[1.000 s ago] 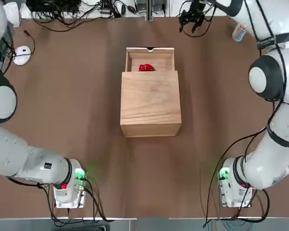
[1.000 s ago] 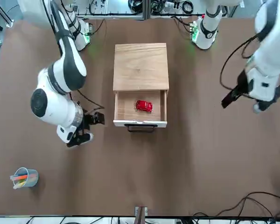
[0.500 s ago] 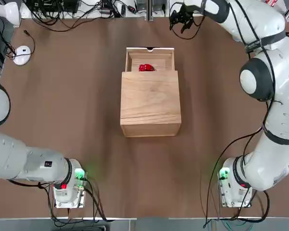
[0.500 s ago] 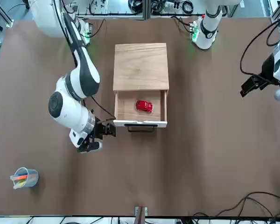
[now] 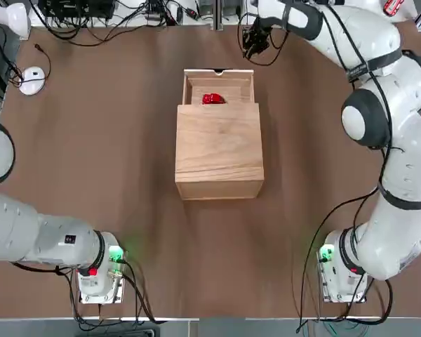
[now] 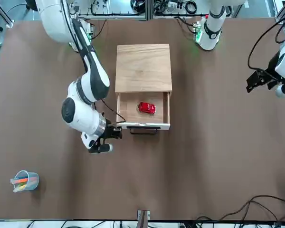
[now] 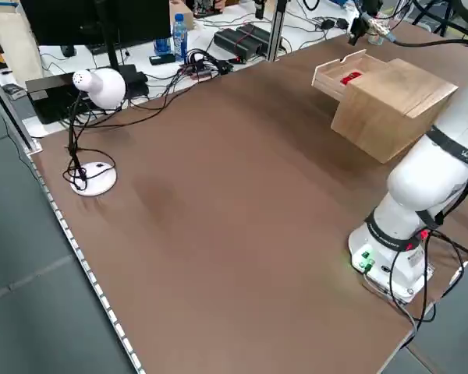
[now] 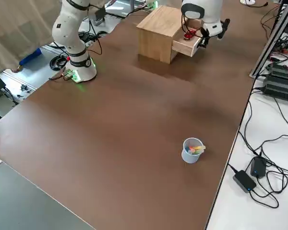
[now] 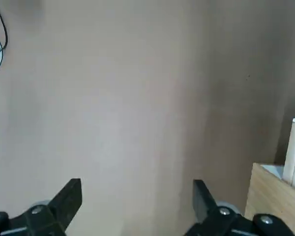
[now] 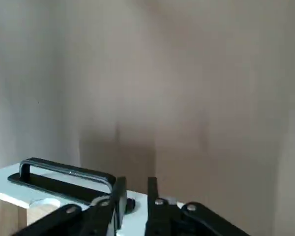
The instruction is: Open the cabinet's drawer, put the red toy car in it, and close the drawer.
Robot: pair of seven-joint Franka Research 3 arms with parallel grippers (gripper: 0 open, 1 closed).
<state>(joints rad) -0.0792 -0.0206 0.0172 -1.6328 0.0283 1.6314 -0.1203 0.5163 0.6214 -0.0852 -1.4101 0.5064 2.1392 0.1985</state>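
You see a cabinet (image 5: 219,151) of pale, matt wood with visible grain; its drawer (image 6: 167,108) matches — with a dark, smooth handle (image 10: 64,175). The toy car (image 6: 146,108) is glossy red. The table (image 5: 105,154) is matt brown.

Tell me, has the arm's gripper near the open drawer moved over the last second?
Yes. In the front view the right gripper has swung from out at the side toward the drawer and now sits by its front corner.

No readable text, no brands, no numbers, no signs
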